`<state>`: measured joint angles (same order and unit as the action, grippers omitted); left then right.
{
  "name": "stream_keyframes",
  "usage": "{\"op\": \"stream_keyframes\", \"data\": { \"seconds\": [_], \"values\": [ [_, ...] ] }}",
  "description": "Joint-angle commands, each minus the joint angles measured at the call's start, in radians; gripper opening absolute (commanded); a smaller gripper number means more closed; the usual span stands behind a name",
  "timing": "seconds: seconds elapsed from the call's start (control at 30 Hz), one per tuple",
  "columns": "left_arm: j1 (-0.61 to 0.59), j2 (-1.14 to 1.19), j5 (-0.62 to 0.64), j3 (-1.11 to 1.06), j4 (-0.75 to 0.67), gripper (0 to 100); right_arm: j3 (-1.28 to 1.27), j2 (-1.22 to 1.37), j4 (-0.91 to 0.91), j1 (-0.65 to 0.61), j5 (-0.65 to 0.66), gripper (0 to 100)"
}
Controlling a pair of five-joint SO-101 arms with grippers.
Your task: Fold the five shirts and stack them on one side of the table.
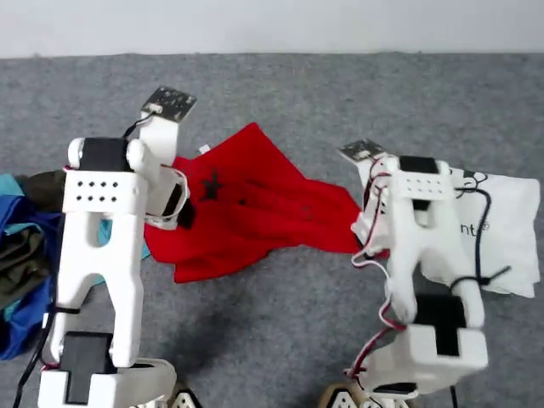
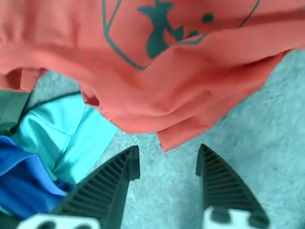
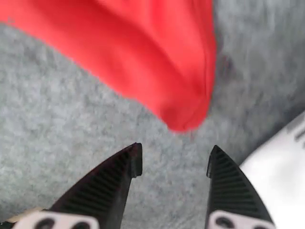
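Nearest, the left gripper (image 2: 167, 151): fingers part open, holding nothing, poised over bare counter (image 1: 297, 331) just short of the crumpled hem of the red shirt (image 1: 255, 204). Likewise the right gripper (image 3: 176, 148): fingers part open, empty, facing the shirt's pointed corner, with the white shirt (image 1: 506, 229) just beside. By the look of it, at the very start of the red shirt's fold: not yet grasped, not yet flat.

To do this well: lower each gripper enough to slip one finger under a single layer of hem, then close. Avoid pinching bunched folds, for fear of twisting the cloth on the pull. Draw the two corners apart first, to spread the cloth flat between the arms. On the left, keep clear of the teal shirt (image 2: 71, 129) and blue shirt (image 2: 24, 176) next to the red hem, perhaps tucked under it; cannot tell. On the right, avoid catching the white one.

Farther out, the red body with its dark print, rumpled, rising to a far peak: lift little, fold toward it. Off at the left edge, the pile (image 1: 17, 246) of unfolded shirts.
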<state>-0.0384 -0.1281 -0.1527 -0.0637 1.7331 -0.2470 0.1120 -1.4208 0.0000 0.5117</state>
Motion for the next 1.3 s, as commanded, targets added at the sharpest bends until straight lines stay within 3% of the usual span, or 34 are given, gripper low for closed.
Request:
{"op": "stream_keyframes", "data": {
  "seconds": [0.0, 0.33, 0.53, 0.8, 1.13, 1.27],
  "values": [
    [-0.015, -0.044, -0.012, -0.002, -0.011, 20, 0.114, 0.061, 0.007, -0.031, 0.0, 22.7],
    [-0.021, -0.051, -0.014, -0.104, -0.052, 20, 0.27, 0.308, 0.033, -0.015, -0.005, 22.3],
    [-0.023, -0.051, -0.014, -0.16, -0.057, 20, 0.287, 0.321, 0.027, -0.016, 0.002, 0.1],
    [-0.081, -0.043, -0.129, -0.225, -0.068, 15, 0.411, 0.189, -0.114, -0.012, 0.002, 1.0],
    [-0.046, 0.017, -0.137, -0.386, -0.46, 13, 0.47, 0.03, -0.24, -0.015, 0.0, 1.0],
    [-0.025, 0.222, -0.132, -0.271, -0.494, 13, 0.47, -0.01, -0.283, -0.015, 0.0, 1.0]
  ]
}}
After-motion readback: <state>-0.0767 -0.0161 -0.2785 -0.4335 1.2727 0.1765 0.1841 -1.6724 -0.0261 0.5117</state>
